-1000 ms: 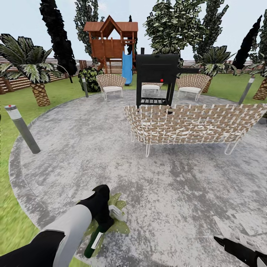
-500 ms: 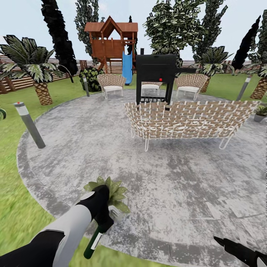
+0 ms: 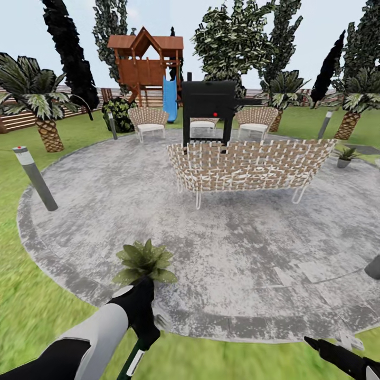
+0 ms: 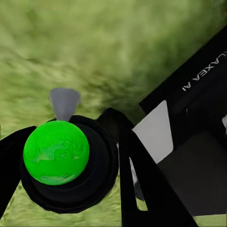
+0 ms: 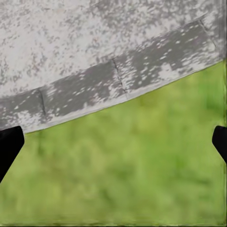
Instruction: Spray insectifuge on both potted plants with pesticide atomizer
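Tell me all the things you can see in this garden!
Potted plants: two, green; one on the paving's near edge, one far right.
Paving: one, grey circle.
Sofa: one, wicker, mid-paving.
Chairs: three, wicker, behind.
Grill: one, black, behind sofa.
Playhouse: one, brown, with blue slide.
Post lights: several, grey, around the rim.
Palms: several, on the lawn.
Atomizer: one, dark green, in left fingers.
Left gripper: black, shut.
Right gripper: black, open above the paving's rim.

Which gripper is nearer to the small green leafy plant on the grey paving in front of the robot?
Left. The left gripper, holding the dark green atomizer bottle, sits just below the small leafy potted plant in the head view. The right gripper is far off to that plant's right, near the paving edge.
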